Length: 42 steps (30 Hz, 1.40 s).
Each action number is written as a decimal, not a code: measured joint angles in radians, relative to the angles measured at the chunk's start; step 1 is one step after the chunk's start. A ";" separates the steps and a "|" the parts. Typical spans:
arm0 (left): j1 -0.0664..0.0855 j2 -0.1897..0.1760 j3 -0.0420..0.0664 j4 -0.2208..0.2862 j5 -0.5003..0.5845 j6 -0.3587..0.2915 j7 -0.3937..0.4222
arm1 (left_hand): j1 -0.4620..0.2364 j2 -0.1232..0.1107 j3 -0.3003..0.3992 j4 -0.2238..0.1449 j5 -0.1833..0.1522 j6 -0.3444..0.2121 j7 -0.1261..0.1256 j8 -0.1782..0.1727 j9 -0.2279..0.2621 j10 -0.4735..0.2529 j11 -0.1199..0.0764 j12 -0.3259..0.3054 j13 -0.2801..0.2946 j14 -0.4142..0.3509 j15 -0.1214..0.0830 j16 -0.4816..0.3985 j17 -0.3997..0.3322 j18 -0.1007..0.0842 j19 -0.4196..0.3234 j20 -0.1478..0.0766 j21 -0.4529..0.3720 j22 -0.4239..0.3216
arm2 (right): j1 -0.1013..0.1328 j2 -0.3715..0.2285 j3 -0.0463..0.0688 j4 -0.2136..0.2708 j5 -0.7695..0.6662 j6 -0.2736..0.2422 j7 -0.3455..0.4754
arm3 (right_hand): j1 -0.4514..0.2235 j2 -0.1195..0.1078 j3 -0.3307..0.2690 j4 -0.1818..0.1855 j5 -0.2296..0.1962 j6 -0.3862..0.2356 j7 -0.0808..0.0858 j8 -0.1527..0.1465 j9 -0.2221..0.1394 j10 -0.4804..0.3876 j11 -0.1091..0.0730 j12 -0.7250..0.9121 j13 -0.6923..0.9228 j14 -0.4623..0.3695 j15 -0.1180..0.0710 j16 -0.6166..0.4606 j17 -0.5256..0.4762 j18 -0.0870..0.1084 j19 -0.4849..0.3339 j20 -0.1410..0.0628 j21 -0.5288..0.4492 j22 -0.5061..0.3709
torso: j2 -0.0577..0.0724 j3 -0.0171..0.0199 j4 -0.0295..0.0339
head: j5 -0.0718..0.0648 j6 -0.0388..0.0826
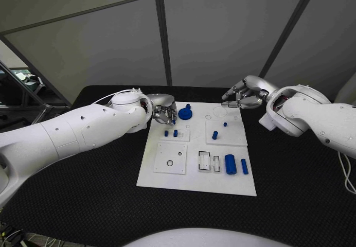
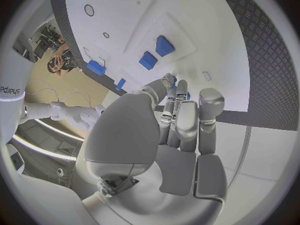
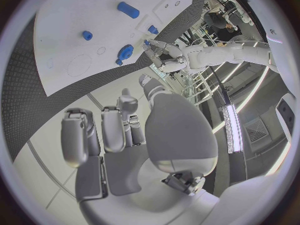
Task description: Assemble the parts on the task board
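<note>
The white task board (image 1: 196, 177) lies mid-table. A round blue part (image 1: 185, 113) stands at its far left corner, and two small blue pegs (image 1: 171, 133) stand just nearer. Another peg (image 1: 215, 135) and a blue cylinder (image 1: 231, 163) lie on the right half. My left hand (image 1: 162, 112) is at the far left corner beside the round part, fingers drawn together; a small blue piece (image 2: 174, 79) peeks between its fingertips. My right hand (image 1: 245, 96) hovers over the table beyond the far right corner, fingers loosely bent, holding nothing. The round part (image 3: 125, 51) and left hand (image 3: 165, 52) also appear in the right wrist view.
Black matting (image 1: 89, 195) surrounds the board on all sides. A white square plate with holes (image 1: 171, 158) and two slots (image 1: 206, 161) sit on the board's near half. Grey wall panels stand behind the table.
</note>
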 measured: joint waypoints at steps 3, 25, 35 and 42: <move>-0.001 0.001 0.000 -0.003 0.000 0.003 -0.001 | 0.000 0.000 0.000 0.000 0.000 0.000 0.000 0.000 -0.001 0.000 0.000 0.000 -0.001 0.000 0.000 0.000 -0.001 0.000 0.000 0.000 0.000 0.000 | 0.000 0.000 0.000 0.000 0.000 0.000 0.000 | 0.000 0.000 0.000 0.000 0.000 0.000 0.000 0.000 0.000 0.000 0.000 0.000 0.000 0.000 0.000 0.000 0.000 0.000 0.000 0.000 0.000 0.000 | 0.000 0.0000 0.0000 | 0.000 0.000; -0.007 0.017 0.000 -0.024 0.003 0.010 -0.002 | -0.009 -0.010 0.000 0.000 0.000 0.000 0.000 0.000 -0.002 0.000 0.000 -0.005 -0.004 0.000 0.000 0.000 -0.005 0.000 0.000 0.000 0.000 0.000 | 0.000 0.001 0.000 -0.001 0.000 0.000 0.000 | 0.000 0.000 0.000 0.000 0.000 0.000 0.000 0.000 0.000 0.000 0.000 0.000 0.000 0.000 0.000 0.000 0.000 0.000 0.000 0.000 0.000 0.000 | 0.000 -0.0003 0.0000 | -0.001 -0.002; -0.011 0.018 -0.003 -0.032 0.003 0.015 -0.007 | -0.032 -0.032 0.002 -0.002 0.000 -0.071 0.012 -0.018 -0.030 -0.004 0.004 -0.020 -0.014 0.000 0.000 -0.004 -0.023 0.000 -0.004 0.004 0.000 0.001 | 0.000 0.001 0.000 -0.002 0.000 0.000 0.000 | 0.000 0.000 0.003 -0.003 0.000 0.000 0.000 0.000 0.001 0.000 0.000 -0.008 -0.015 0.000 0.000 -0.004 -0.004 0.000 0.000 0.000 -0.004 0.000 | 0.000 0.0002 0.0000 | 0.000 -0.003; -0.011 0.016 -0.003 -0.032 0.003 0.013 -0.011 | -0.033 -0.044 0.011 -0.005 0.000 -0.144 0.018 -0.019 -0.059 -0.004 0.004 -0.024 -0.018 0.000 0.000 -0.008 -0.035 0.000 -0.004 0.004 0.000 0.000 | 0.000 0.000 0.000 -0.003 0.000 0.000 0.000 | -0.004 -0.004 0.006 -0.002 0.000 0.000 0.000 0.000 0.001 -0.016 0.003 -0.050 -0.053 0.000 0.000 -0.009 -0.009 0.002 0.000 0.000 -0.009 0.000 | 0.000 0.0001 0.0004 | -0.002 -0.002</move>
